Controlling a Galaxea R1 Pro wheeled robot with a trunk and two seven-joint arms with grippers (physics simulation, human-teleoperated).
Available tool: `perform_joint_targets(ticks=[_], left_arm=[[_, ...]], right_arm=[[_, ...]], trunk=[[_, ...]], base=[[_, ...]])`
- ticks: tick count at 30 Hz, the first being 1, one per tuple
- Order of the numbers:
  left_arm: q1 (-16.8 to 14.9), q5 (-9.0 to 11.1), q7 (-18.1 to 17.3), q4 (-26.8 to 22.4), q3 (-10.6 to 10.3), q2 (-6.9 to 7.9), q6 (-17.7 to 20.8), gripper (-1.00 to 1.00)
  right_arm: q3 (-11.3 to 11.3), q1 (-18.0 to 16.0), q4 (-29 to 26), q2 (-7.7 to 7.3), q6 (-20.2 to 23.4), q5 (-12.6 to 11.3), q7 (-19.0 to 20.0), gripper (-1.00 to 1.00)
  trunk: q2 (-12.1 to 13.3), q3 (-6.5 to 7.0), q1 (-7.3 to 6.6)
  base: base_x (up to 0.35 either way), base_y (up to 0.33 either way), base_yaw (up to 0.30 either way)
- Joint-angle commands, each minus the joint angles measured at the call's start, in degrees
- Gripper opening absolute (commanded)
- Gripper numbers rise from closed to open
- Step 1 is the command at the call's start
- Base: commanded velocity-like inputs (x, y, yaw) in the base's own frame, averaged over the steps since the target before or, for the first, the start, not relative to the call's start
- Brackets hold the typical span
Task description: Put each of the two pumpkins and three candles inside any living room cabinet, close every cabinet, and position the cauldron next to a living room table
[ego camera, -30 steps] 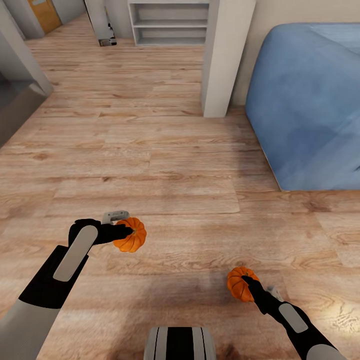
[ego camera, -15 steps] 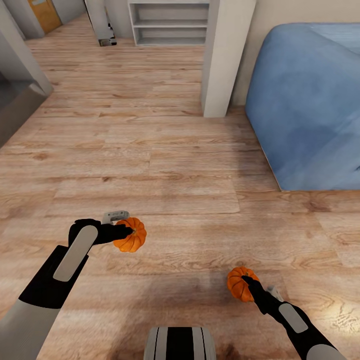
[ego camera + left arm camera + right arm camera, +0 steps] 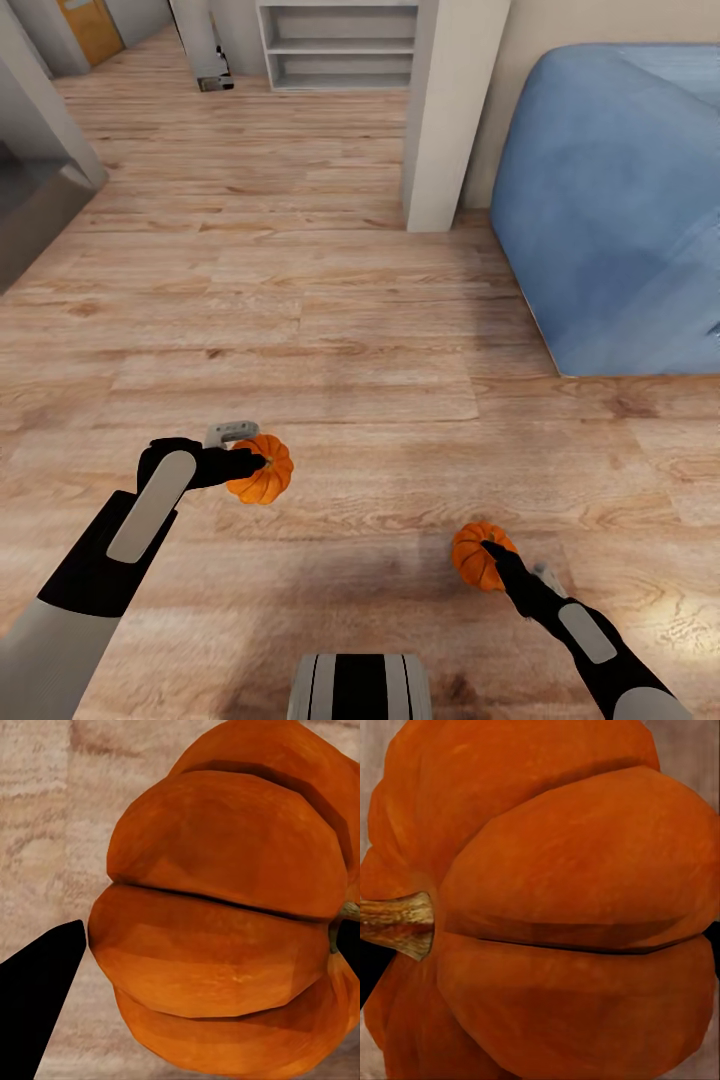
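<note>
Left pumpkin: a small ribbed orange pumpkin held above the wooden floor, at the lower left of the head view. In the left wrist view the left pumpkin shows broad orange ribs and a bit of stem at one edge.

Left gripper: its dark fingers are pinched on the left pumpkin from the side. One black fingertip lies against the pumpkin's flank in the left wrist view.

Right pumpkin: a second small orange pumpkin, lower and further right in the head view, also off the floor. In the right wrist view the right pumpkin shows deep ribs and a short brown stem pointing sideways.

Right gripper: clamped on the right pumpkin, with a black finger lying across its side.

Relation of the two: the pumpkins are well apart, one on each side of the robot's trunk.

Arms: the left arm reaches in from the lower left, the right arm from the lower right, both black and grey.

Floor: pale brown planks running across the whole head view.

Blue sofa: a large soft blue shape at the right, resting on the floor.

White pillar: stands just beside the sofa's far left corner.

Shelf unit: pale open shelves at the far end, beyond the pillar.

Orange door: far back at the upper left.

Grey unit: at the left edge.
</note>
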Motion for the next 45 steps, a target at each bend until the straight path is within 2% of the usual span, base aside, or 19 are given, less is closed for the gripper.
perform_joint_targets(ticks=[1,4,7,11,14,24,33,45], left_arm=[[-0.04,0.47,0.66,-0.06,-0.12,0.05,0.07,-1.0],[-0.05,0.47,0.66,-0.06,-0.14,0.05,0.07,-1.0],[-0.03,0.47,0.66,-0.06,-0.14,0.05,0.07,-1.0],[-0.03,0.47,0.7,-0.06,-0.15,0.05,0.07,-1.0],[-0.03,0.47,0.73,-0.06,-0.15,0.05,0.07,-1.0],[-0.05,0.39,0.91,0.1,-0.09,0.05,0.07,-1.0],[-0.05,0.83,0.87,0.12,-0.06,0.05,0.07,-1.0],[-0.05,0.94,0.78,0.2,0.01,0.05,0.07,-1.0]], right_arm=[[-0.31,0.0,-0.1,-0.12,0.52,-0.34,1.73,-1.0],[-0.21,0.05,-1.72,-0.16,0.67,-0.33,4.19,-1.0],[0.65,0.19,-5.87,-0.05,1.1,-0.26,5.93,-1.0],[4.23,0.5,-11.22,-0.07,1.45,-0.36,6.71,-1.0],[5.21,0.65,-13.75,-0.01,1.6,-0.38,6.85,-1.0],[5.66,0.78,-16.12,0.24,1.55,-0.34,6.93,-1.0],[5.72,0.82,-17.65,0.38,1.5,-0.41,6.99,-1.0],[5.83,0.87,-19.7,0.45,1.58,-0.41,7.0,-1.0]], trunk=[[-0.01,-0.04,-0.01],[-0.01,-0.04,-0.01],[-0.01,-0.04,-0.01],[0.04,0.85,-0.11],[0.08,1.51,-0.19],[0.21,3.73,-0.45],[0.21,3.73,-0.45],[0.37,6.39,-0.76]], base=[[-0.013,0.0,0.0],[-0.007,0.0,0.0],[-0.002,0.0,0.0],[0.0,0.0,0.0],[0.0,0.0,0.0],[0.0,0.0,0.0],[0.0,0.0,0.0],[0.0,0.0,0.0]])
